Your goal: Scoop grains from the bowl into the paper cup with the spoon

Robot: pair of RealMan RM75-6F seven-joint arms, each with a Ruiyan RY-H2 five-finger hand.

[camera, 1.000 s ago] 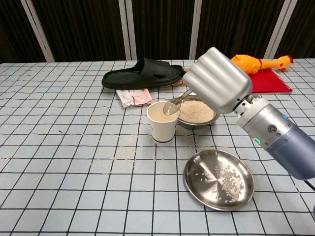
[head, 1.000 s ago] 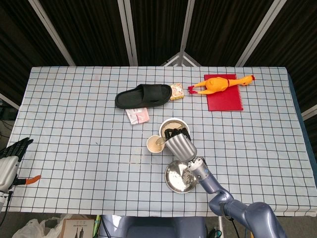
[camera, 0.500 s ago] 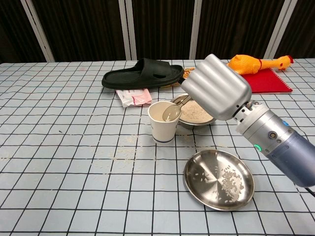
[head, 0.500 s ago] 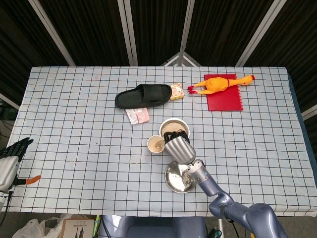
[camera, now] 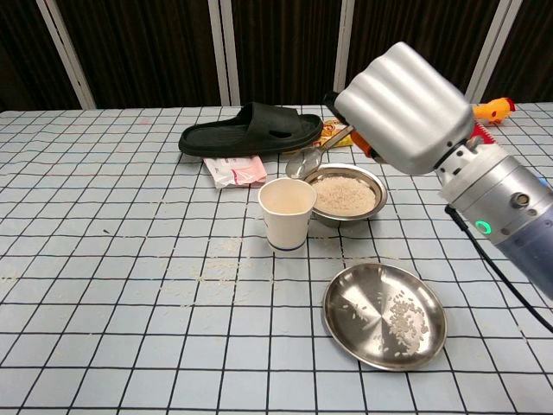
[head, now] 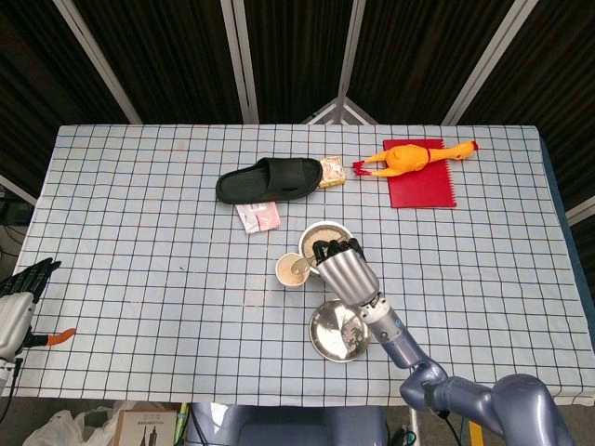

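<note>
My right hand point(camera: 404, 105) has lifted since half a second ago: then the spoon's tip hung over the mouth of the paper cup, and now the spoon point(camera: 304, 161) sits higher, still above the mouth of the paper cup point(camera: 286, 213). My fingers are wrapped around the spoon's handle, holding it. The cup stands upright in the same spot on the checked worktop point(camera: 104, 259), just left of the bowl, which has grains in it and has not shifted. The steel plate point(camera: 384, 316) nearer to me, with a few grains scattered on it, lies where it was, as do the loose grains on the cloth to the left of the cup. My left hand point(head: 28, 277) shows only at the far left edge of the head view, above the worktop's left edge, unmoved; whether its fingers are apart or together I cannot tell.
</note>
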